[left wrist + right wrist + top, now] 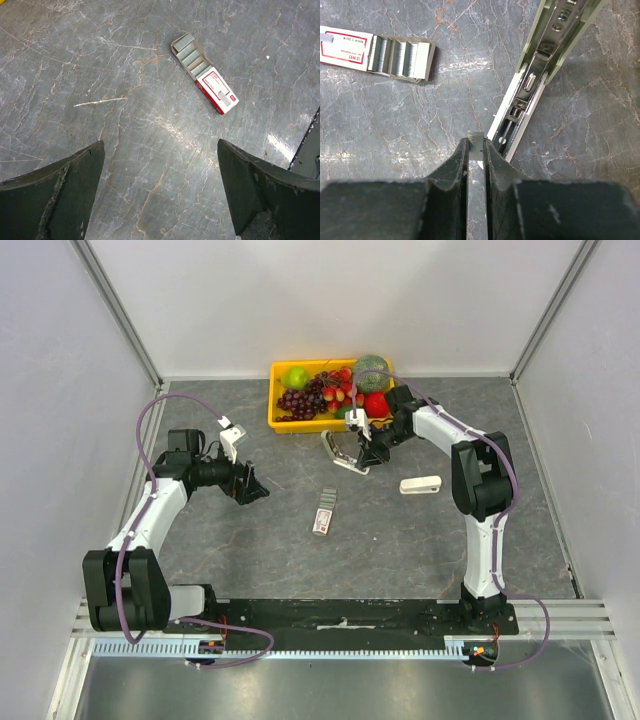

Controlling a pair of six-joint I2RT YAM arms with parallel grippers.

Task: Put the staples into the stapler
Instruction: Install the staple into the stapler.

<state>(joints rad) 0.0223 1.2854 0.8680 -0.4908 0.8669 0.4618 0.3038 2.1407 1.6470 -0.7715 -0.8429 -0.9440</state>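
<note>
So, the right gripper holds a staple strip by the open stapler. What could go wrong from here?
1. The staple strip is thin and pinched in the right gripper; it may tilt or slip on release.
2. It sits beside the end of the open stapler, not over the narrow channel, so it could miss.
3. Nothing holds the stapler; the left gripper is open and away, so a push may shift it.

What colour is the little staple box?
The small flat staple box is white with red markings; clearest in left wrist view.
</note>
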